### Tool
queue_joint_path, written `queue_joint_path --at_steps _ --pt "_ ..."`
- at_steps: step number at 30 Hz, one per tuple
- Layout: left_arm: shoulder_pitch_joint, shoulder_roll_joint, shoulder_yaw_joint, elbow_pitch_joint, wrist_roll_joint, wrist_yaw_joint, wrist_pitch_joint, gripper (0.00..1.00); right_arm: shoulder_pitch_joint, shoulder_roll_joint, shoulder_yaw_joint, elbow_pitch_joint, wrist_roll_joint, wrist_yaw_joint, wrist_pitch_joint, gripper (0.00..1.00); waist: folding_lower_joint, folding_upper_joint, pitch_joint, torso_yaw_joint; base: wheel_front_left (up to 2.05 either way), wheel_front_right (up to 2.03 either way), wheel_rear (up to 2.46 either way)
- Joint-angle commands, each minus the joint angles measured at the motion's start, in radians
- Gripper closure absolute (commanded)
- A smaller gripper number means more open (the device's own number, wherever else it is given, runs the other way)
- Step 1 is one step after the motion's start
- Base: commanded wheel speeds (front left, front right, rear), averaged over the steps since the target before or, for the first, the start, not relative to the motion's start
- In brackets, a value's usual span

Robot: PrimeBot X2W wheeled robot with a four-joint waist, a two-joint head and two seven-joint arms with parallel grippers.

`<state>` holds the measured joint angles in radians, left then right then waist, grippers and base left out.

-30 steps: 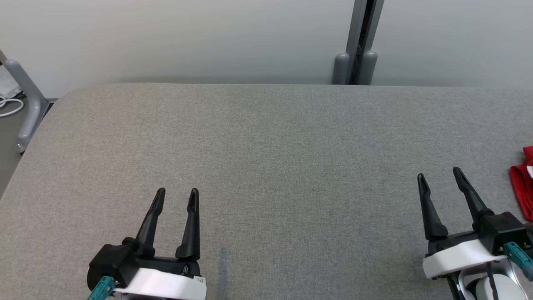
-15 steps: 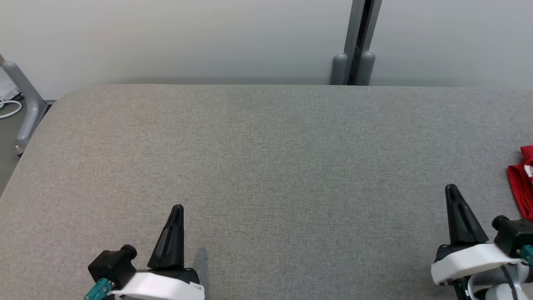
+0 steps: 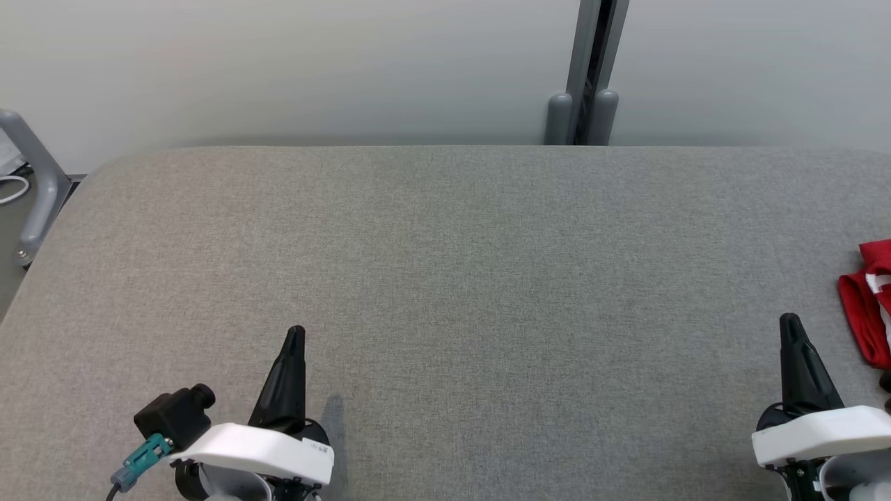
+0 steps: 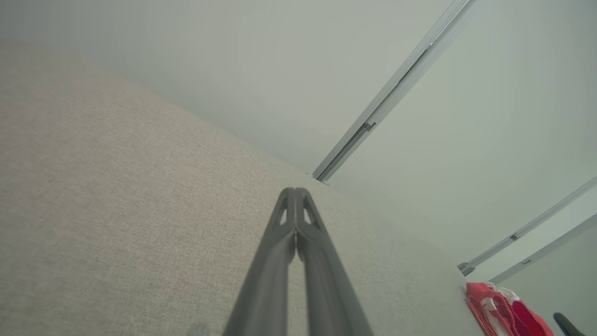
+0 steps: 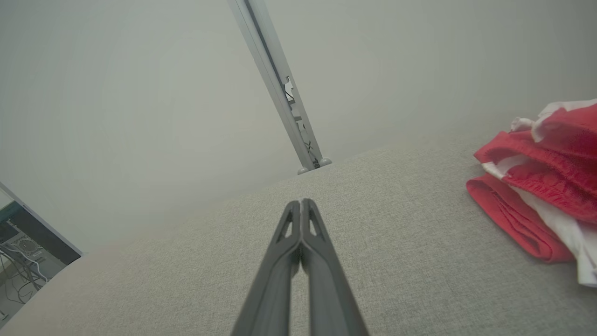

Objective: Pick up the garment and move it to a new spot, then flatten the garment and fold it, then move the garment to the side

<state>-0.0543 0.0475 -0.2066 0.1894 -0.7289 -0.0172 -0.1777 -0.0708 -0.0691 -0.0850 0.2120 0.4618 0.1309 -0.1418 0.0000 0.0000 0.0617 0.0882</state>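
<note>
1. Nearest me, my left gripper (image 3: pixel 295 335) and right gripper (image 3: pixel 789 321) each have their fingers pressed together, holding nothing.
2. Just beyond the right one, the red-and-white garment (image 3: pixel 865 309) lies layered at the table's (image 3: pixel 445 229) right edge.
3. I judge it folded and set aside, with little left to do.

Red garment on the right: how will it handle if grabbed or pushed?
Likely floppy: the red garment lies in soft stacked folds, so one pinch would probably lift only the top layer. Probably light, since the mesh-like weave looks thin. Pushed, it may bunch on the textured table rather than slide.
</note>
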Motion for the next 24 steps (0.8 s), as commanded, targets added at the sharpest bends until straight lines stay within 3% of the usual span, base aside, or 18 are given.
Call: queue_joint_path --at_steps 1,24 --pt "-0.039 0.002 0.005 -0.001 -0.038 -0.009 0.007 1.00 -0.002 -0.005 -0.013 -0.018 0.046 0.000 0.010 1.00 0.0000 0.0000 -0.001 -0.001 0.00 0.00 0.00" --pt "-0.121 0.002 0.011 0.082 -0.317 -0.041 0.071 1.00 0.024 0.002 -0.096 -0.038 0.386 0.000 0.098 1.00 0.0000 0.0000 -0.013 -0.020 0.00 0.00 0.00"
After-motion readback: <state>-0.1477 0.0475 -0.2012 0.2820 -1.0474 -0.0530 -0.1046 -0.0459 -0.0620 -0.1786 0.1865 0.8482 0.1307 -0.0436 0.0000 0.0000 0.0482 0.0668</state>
